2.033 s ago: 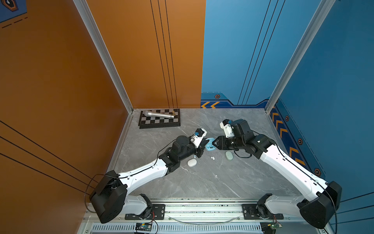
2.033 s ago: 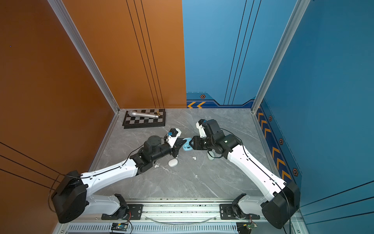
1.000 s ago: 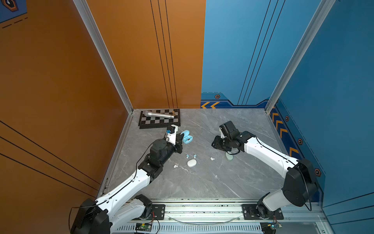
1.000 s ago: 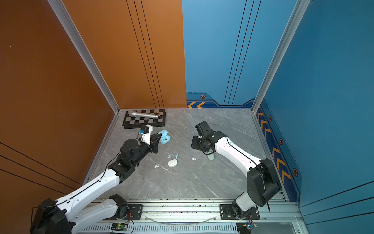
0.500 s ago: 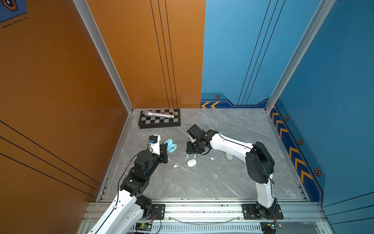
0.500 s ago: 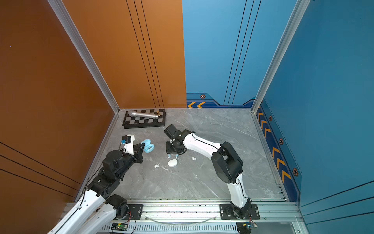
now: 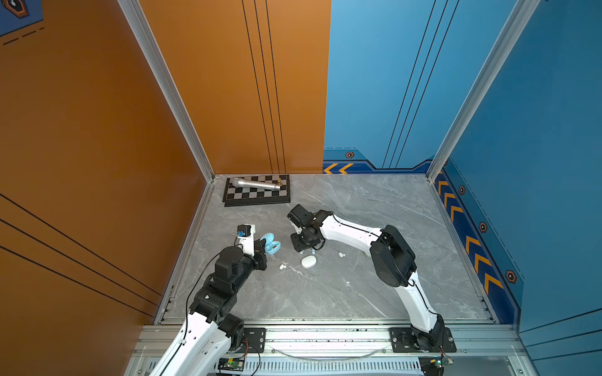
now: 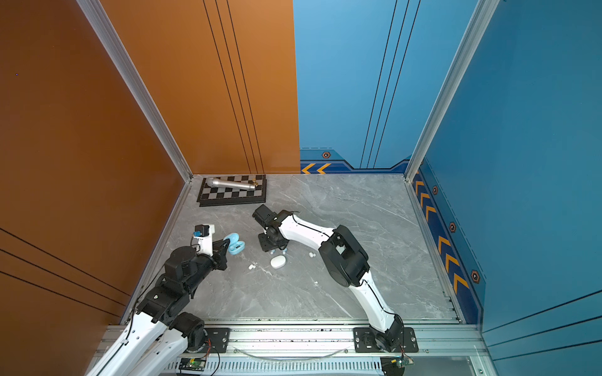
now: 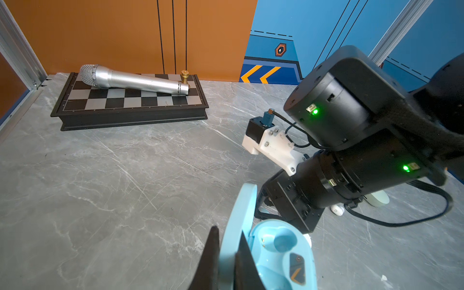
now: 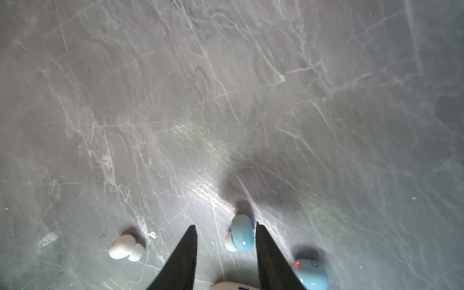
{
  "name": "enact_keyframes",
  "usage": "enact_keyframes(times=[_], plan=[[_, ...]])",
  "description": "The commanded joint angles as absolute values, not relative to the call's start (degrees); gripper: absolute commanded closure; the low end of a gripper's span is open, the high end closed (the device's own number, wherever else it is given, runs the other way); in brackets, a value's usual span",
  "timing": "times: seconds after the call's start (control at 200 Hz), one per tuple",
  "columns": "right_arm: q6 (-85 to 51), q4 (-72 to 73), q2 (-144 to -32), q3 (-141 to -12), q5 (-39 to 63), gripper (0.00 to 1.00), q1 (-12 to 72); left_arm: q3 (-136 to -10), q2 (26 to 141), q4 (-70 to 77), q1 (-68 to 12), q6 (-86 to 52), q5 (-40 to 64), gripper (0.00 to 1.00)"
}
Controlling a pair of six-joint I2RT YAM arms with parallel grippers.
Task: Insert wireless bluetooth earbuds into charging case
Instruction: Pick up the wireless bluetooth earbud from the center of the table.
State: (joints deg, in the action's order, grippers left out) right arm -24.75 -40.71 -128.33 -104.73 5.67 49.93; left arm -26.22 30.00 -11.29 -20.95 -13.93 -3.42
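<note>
1. The right gripper (image 10: 226, 225) pointed down at the tabletop (image 10: 226, 100) with its jaws spread to either side of one pale blue earbud (image 10: 242, 232). The bud lay close against one finger with a gap at the other, so nothing was pinched yet.
2. A second pale blue earbud (image 10: 311, 273) lay just outside one jaw and a white earbud (image 10: 125, 247) lay outside the other. The closed white case (image 7: 308, 262) sat just beside the gripper, toward the tabletop's near edge.
3. The left gripper (image 9: 228, 232) was pressed together on the raised lid of the pale blue charging case (image 9: 276, 251), holding it open. Both sockets were empty.
4. In both top views that case was left of the tabletop's middle, nearer the left edge, close to the right gripper. Its base was held clear of the surface.
5. One white earbud (image 7: 282, 267) lay loose on the near side of the blue case. One more white earbud (image 7: 341, 254) lay beside the right arm.
6. A chessboard (image 7: 257, 195) carrying a microphone (image 7: 255, 184) occupied the far left corner and played no part.
7. The step in hand was judged to be the pick-up of the first blue bud. Next, the jaws would need to close on it squarely, lift it, and carry it the short way to an empty socket in matching orientation. As the bud sat off-centre and looked smooth, it could slide or twist as the jaws closed.
</note>
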Motion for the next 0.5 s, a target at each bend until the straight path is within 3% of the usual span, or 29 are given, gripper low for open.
enact_keyframes(times=[0.0, 0.26, 0.496], plan=[[-22.1, -43.8, -129.4, -106.1, 0.9, 0.61, 50.4, -25.0, 30.0, -11.3, -20.3, -15.2, -2.2, 1.00], [-22.1, -44.3, -132.1, -106.7, 0.9, 0.67, 50.8, -24.7, 30.9, -11.3, -20.3, -15.2, -1.4, 1.00], [-22.1, -44.6, -133.1, -106.8, 1.0, 0.81, 51.2, -24.8, 31.8, -8.9, -20.3, -14.9, -1.2, 1.00]])
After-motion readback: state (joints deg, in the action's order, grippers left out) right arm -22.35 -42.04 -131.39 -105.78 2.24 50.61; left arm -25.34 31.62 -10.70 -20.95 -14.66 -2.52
